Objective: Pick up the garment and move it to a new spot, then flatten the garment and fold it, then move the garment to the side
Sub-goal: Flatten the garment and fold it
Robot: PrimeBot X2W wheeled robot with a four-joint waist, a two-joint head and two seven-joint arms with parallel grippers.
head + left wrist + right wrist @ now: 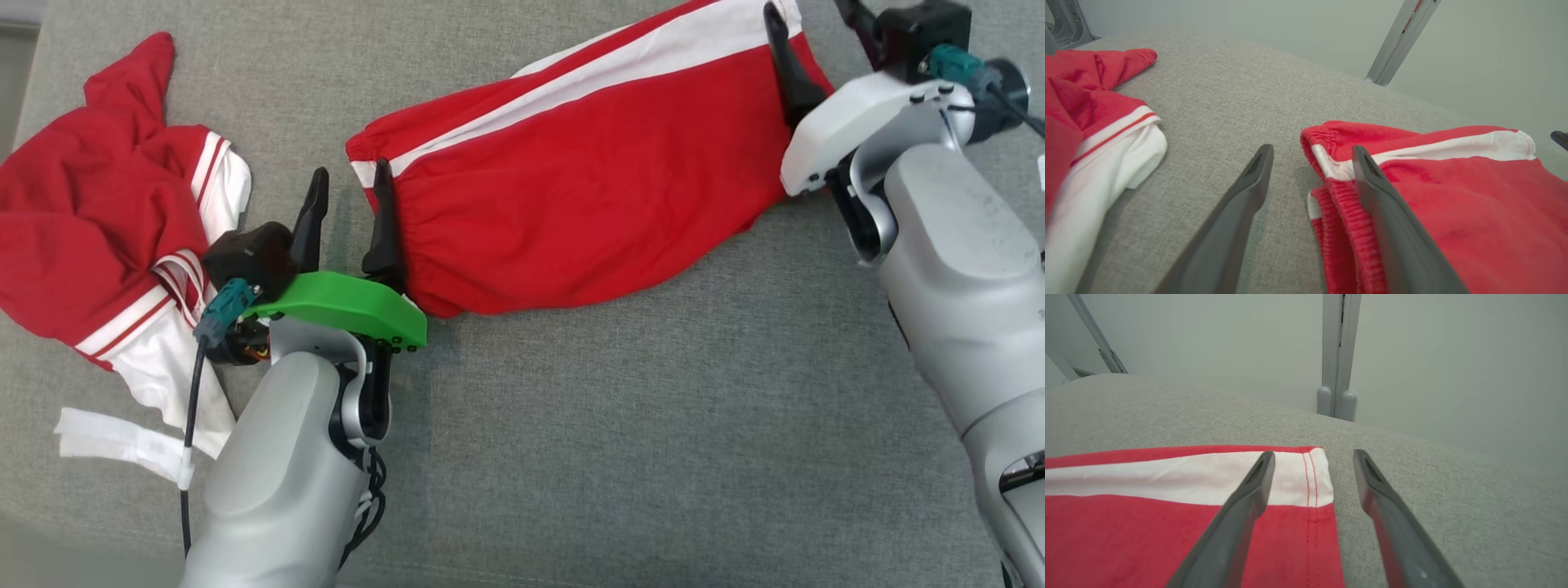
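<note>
Left gripper [351, 173] and right gripper [810, 10] are spread open, nothing held, and the red shorts [588, 163] already lie folded in half, one leg over the other.

The garment [588, 188] is soft matt knit cloth with a ribbed waistband [1343, 220]. The desk [653, 425] covering is coarse grey woven fabric; the fingers [1245, 204] are smooth matt dark plastic.

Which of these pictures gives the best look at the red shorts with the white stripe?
The head view: the shorts lie there almost whole, end to end. The left wrist view gives a close look at their gathered waistband; the right wrist view, at their stitched hem corner.
</note>
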